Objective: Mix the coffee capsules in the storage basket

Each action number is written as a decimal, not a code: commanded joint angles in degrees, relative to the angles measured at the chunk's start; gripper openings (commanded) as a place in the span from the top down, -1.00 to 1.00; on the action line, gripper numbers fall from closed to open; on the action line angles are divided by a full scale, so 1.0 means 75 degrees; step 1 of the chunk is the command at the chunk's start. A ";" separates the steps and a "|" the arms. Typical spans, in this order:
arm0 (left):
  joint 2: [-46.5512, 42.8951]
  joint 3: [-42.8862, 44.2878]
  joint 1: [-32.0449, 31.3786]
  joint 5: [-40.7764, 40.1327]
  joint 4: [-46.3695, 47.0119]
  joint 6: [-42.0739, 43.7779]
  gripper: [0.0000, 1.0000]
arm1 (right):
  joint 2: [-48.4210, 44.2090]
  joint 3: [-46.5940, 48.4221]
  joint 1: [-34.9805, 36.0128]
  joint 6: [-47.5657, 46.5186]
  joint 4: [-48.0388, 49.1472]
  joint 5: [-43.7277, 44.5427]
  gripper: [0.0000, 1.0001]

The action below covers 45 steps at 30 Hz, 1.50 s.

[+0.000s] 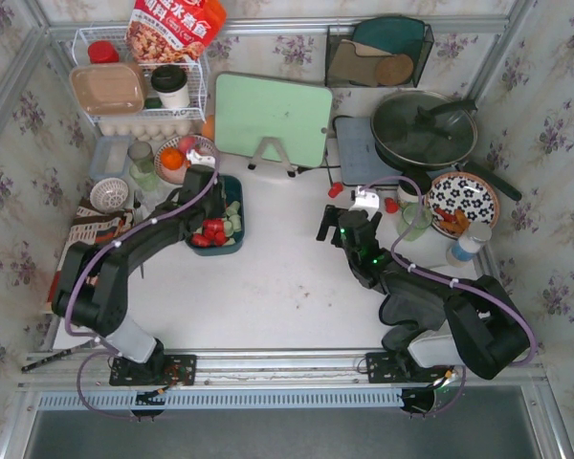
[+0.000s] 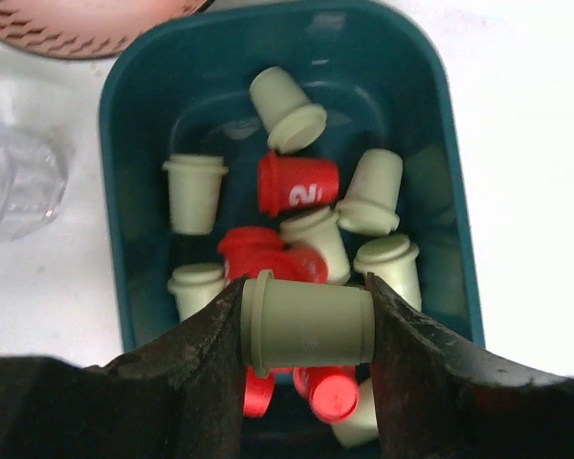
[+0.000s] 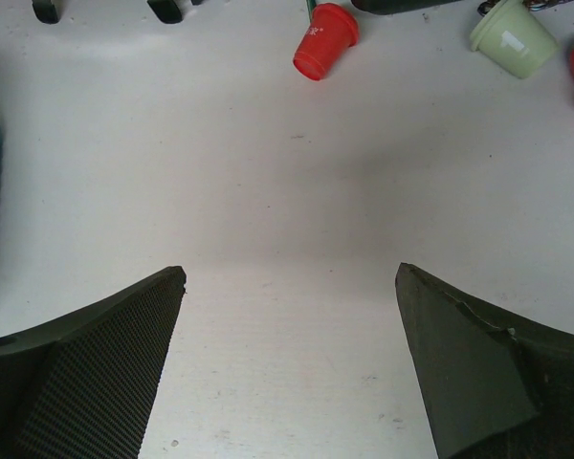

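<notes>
Gripping one pale green capsule (image 2: 308,333) sideways, the left gripper (image 2: 306,306) has its jaws part-closed over the storage basket (image 2: 134,105); the other red and green coffee capsules (image 2: 297,185) lie just beyond and beneath them. Right gripper (image 3: 289,271): jaws wide, empty, above the table (image 3: 287,182). A loose red capsule (image 3: 323,40) and a loose green capsule (image 3: 515,38) lie well ahead.

Bright, even light; soft shadow ahead of right gripper (image 3: 289,271)

— How are the arms finished?
— Black jointed links are seen on the left arm (image 1: 124,253) and right arm (image 1: 440,296); a lilac cable (image 1: 91,263) is run along each, and pale grey housings (image 1: 134,339) are set above black base plates (image 1: 163,369) at the bottom.
— And the right gripper (image 3: 292,273)?
— The finger (image 3: 96,373) at lower left is finely ribbed, matte black.
</notes>
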 commanded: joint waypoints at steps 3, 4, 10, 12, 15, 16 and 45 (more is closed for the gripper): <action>0.1300 0.1224 0.0032 0.0306 -0.0237 -0.0152 0.90 | -0.0027 0.0059 -0.0004 -0.0090 0.0045 0.0003 -1.00; 0.1486 0.1391 0.0040 0.0335 -0.0214 -0.0127 0.88 | -0.0027 0.0056 -0.0002 -0.0102 0.0040 -0.0011 -1.00; 0.2415 0.2266 0.0044 0.0458 -0.0286 -0.0137 0.42 | -0.0094 0.0059 -0.0001 -0.0157 0.0033 -0.0093 -1.00; 0.2546 0.2389 0.0044 0.0382 -0.0246 -0.0156 0.20 | -0.0117 0.0059 0.0003 -0.0168 0.0035 -0.0145 -1.00; 0.2632 0.2409 0.0054 0.0328 -0.0156 -0.0230 0.04 | -0.0149 0.0059 -0.0004 -0.0197 0.0025 -0.0204 -1.00; 0.2642 0.2404 0.0055 0.0346 -0.0123 -0.0259 0.01 | -0.0155 0.0059 0.0003 -0.0209 0.0029 -0.0216 -1.00; -0.2357 -0.0149 0.0044 0.0704 -0.1067 -0.0393 -0.36 | 0.0310 0.0136 0.0004 -0.1142 0.0174 0.0055 -1.00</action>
